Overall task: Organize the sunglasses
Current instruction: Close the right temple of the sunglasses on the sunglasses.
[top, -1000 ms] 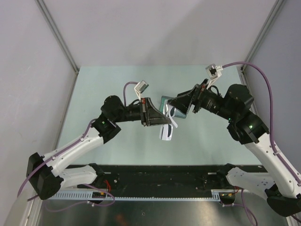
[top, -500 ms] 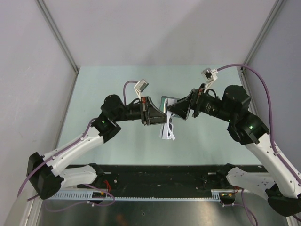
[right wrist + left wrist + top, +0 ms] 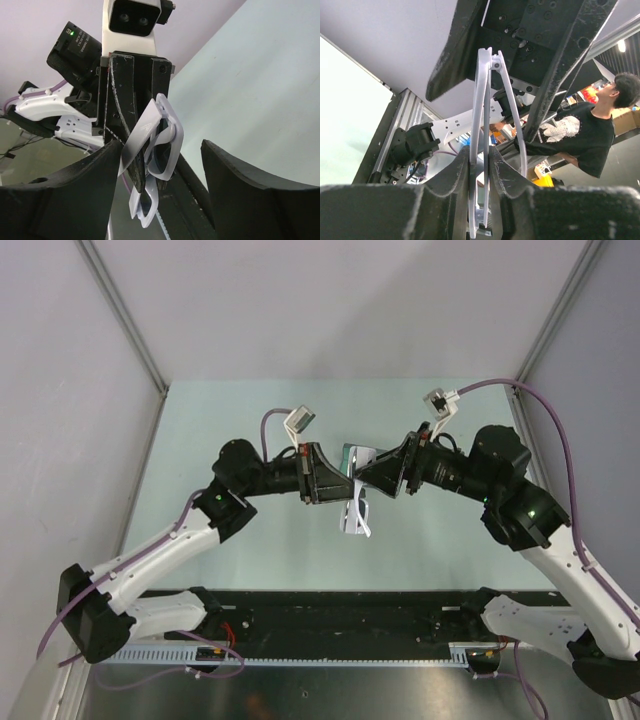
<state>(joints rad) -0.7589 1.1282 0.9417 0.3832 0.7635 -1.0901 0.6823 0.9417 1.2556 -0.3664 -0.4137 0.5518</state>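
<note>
The white sunglasses [image 3: 355, 518] hang in the air over the middle of the table, lenses down. My left gripper [image 3: 335, 485] is shut on them; in the left wrist view its fingers [image 3: 455, 175] pinch the thin white frame and one folded arm [image 3: 481, 100]. My right gripper [image 3: 365, 483] faces it from the right, open. In the right wrist view the sunglasses [image 3: 167, 132] sit between its two black fingers [image 3: 80, 195]: the left one is close to a white arm, the right one stands well apart.
A grey-blue flat item [image 3: 351, 454] lies on the pale green table [image 3: 230, 420] just behind the two grippers, mostly hidden by them. Grey walls close in the sides and back. A black rail [image 3: 340, 615] runs along the near edge.
The right gripper has moved a little toward the front at the sunglasses and its jaws have narrowed around them. The sunglasses have turned more edge-on. The left gripper holds still.
</note>
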